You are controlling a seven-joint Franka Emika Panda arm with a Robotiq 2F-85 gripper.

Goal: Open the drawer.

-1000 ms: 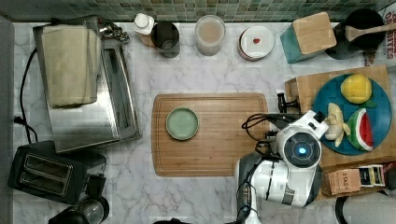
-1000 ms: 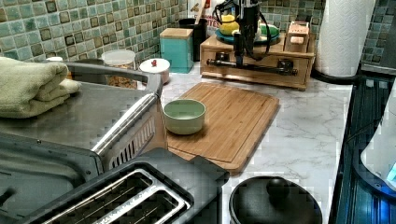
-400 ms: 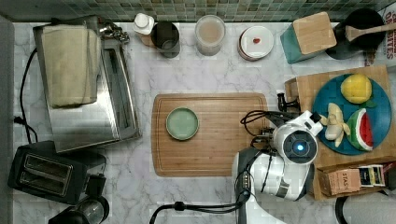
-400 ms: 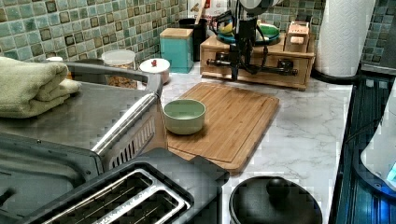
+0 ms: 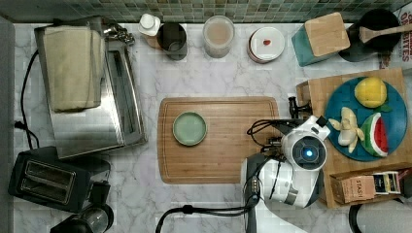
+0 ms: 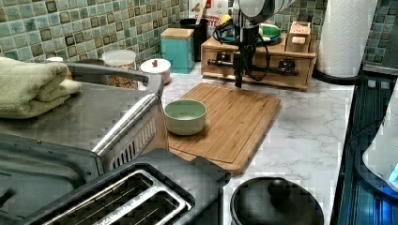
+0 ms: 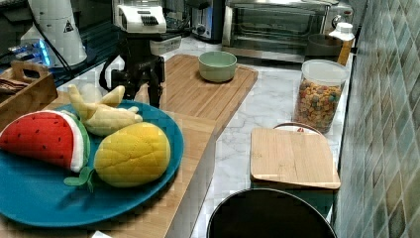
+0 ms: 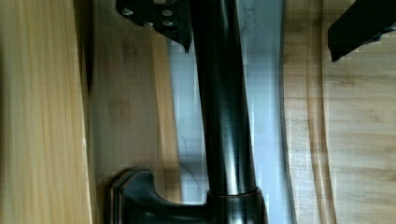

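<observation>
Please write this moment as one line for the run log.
phase: pre-grasp | gripper: open, straddling bar handle | drawer: looks closed | next: probably grip and pull

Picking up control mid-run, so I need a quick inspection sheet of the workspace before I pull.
Surface: marble counter.
Job's things: drawer shut; black bar handle across its front.
Clutter: green bowl on cutting board; blue plate of toy fruit atop the drawer box.
Grippers: gripper open, one finger either side of the handle.
Cables: black loops beside the wrist.
Surroundings: toaster oven, toaster.
</observation>
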